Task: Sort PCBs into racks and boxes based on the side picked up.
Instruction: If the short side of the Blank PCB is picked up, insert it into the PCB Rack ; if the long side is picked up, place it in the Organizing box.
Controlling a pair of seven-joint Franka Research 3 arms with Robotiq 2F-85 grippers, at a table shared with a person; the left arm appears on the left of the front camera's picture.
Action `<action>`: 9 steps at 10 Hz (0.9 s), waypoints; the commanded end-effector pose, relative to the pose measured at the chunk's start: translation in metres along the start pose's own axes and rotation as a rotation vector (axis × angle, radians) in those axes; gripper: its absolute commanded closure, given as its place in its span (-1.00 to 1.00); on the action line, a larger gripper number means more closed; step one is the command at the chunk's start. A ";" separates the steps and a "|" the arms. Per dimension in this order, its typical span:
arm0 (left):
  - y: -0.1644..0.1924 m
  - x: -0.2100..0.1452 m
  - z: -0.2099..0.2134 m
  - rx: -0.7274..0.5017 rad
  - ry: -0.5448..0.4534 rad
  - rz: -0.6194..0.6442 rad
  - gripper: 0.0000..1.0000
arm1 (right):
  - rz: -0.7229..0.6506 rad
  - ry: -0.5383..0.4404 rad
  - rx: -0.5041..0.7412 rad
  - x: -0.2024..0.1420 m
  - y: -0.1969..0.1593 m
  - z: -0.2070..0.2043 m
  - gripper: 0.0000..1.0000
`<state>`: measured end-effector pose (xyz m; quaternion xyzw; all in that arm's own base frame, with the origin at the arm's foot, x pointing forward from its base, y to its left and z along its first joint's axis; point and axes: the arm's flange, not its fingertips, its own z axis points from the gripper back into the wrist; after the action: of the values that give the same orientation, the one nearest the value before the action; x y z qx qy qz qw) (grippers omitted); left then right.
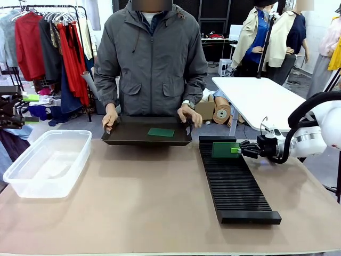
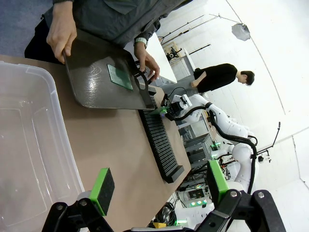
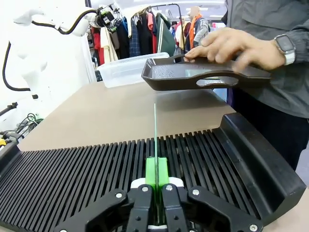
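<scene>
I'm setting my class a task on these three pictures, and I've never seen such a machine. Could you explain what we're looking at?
Two white robot arms share a table with a person. The front picture looks across the table from the robot's side. The other two come from a camera on each arm's wrist, looking along its jaws. On the table lie a clear tub and a slotted black rack. The right arm has its jaws shut on a PCB, a thin green board, held on edge at the rack's far end. The left jaws stand open, holding nothing. The person's hands hold a black tray with a second PCB lying flat on it.
</scene>
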<state>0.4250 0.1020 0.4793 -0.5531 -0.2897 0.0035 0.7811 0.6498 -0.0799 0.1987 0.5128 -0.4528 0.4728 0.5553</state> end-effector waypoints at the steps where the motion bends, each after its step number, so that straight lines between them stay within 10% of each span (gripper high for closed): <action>1: -0.002 0.001 0.001 0.001 0.007 0.003 -1.00 | 0.038 0.033 -0.064 -0.007 0.003 -0.004 1.00; 4: -0.002 0.001 0.001 0.001 0.007 0.003 -1.00 | 0.038 0.031 -0.074 -0.004 0.003 -0.004 1.00; 9: -0.002 0.001 0.001 0.001 0.007 0.003 -1.00 | 0.005 -0.059 -0.089 0.014 -0.003 0.000 -0.72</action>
<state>0.4250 0.1020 0.4793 -0.5531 -0.2897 0.0035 0.7811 0.6571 -0.0832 0.2030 0.4951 -0.4804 0.4534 0.5643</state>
